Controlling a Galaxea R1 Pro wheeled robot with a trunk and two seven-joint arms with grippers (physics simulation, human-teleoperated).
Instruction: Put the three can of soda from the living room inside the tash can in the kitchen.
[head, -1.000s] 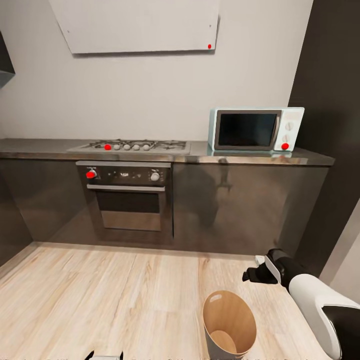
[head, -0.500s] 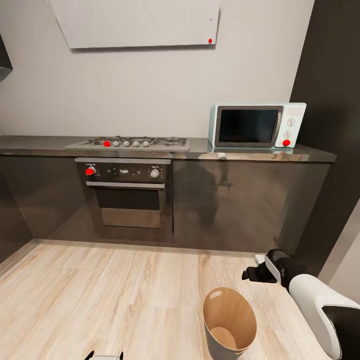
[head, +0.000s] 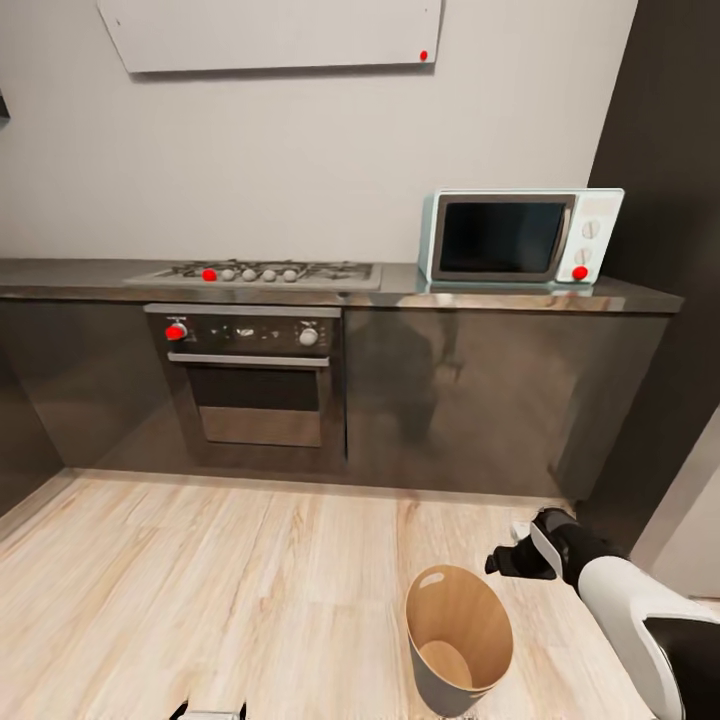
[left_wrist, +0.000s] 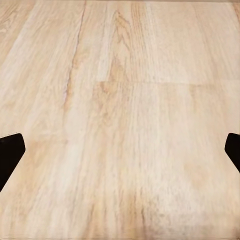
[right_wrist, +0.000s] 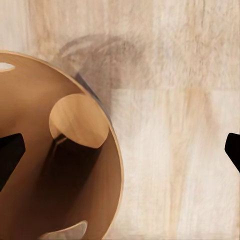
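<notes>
Right gripper (head: 503, 563) hangs low over the wood floor (head: 250, 580), just beside the rim of the tash can (head: 458, 640), and through its wrist camera the two dark fingertips (right_wrist: 10, 155) sit far apart at opposite sides, spread wide with nothing between them but the bin's tan-brown inside and bare planks. The bin (right_wrist: 60, 165) lies partly under that gripper, its round base plain to see down the well. Left gripper (left_wrist: 120, 155) is spread just as wide, black fingertips (left_wrist: 9, 155) at either side over bare floorboards. From the head camera the tash can stands upright on the floor, near the right end of the dark cabinet run. Beyond it, the oven (head: 255, 375) under the gas hob (head: 265, 272), and a pale blue microwave (head: 520, 238) at the counter's right end
</notes>
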